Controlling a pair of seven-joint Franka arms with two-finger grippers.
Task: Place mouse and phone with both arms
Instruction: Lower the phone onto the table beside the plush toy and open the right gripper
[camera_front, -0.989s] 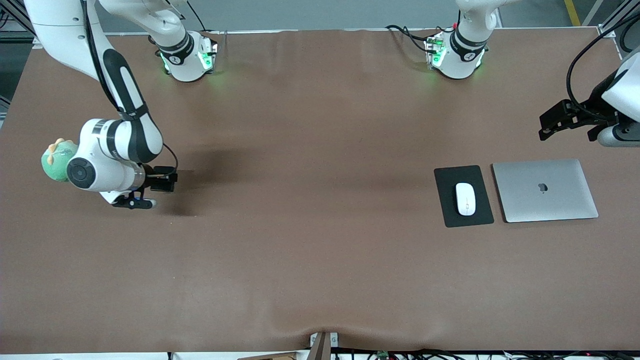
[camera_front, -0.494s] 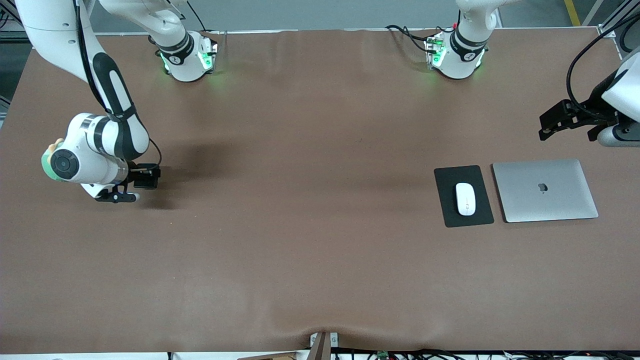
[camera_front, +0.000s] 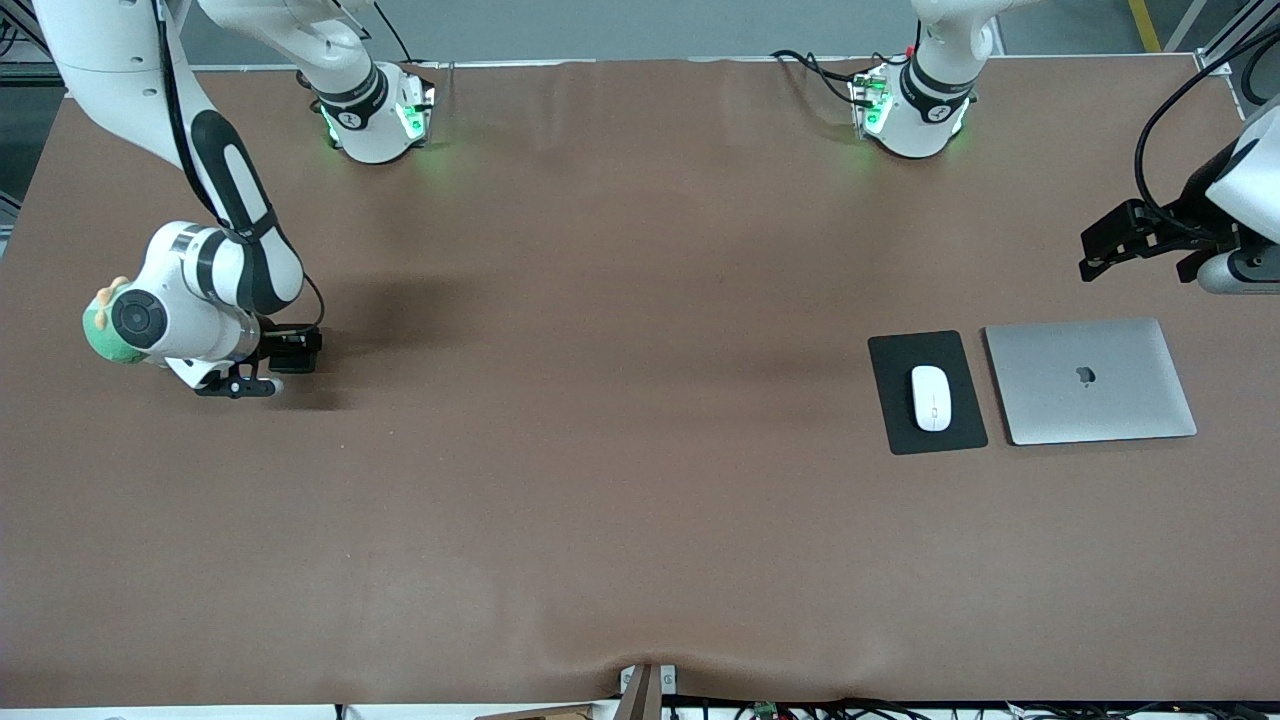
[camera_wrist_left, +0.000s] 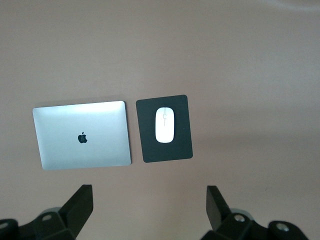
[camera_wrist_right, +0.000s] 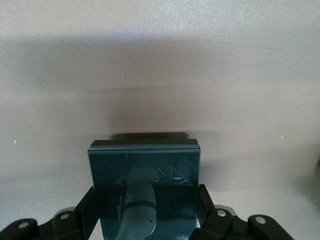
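Shut tight on the phone (camera_wrist_right: 145, 185), that right gripper (camera_front: 250, 385), low over the bare brown table (camera_front: 620, 500) at the right arm's end. Black slab clamped flat between the two fingers, sticking out past the tips. Not set down yet, by the look of it. Right beside the wrist, a green plush toy (camera_front: 100, 325).

Wide open and holding nothing, the left gripper (camera_wrist_left: 150, 212), up in the air at the left arm's end, over the table edge above the silver laptop (camera_front: 1090, 380). Waiting there.

Already placed, it seems: the mouse (camera_front: 931, 397), white, lying in the middle of the black mouse pad (camera_front: 890, 410), just beside the closed laptop. So likely half done. Left to do: put the phone down and let go.

Right arm (camera_front: 220, 170) bent down hard from its base, elbow high, wrist curled low and turned sideways. Left arm (camera_front: 1240, 190) mostly out of view, hand reaching in from the edge, pointing down at the mouse and laptop.
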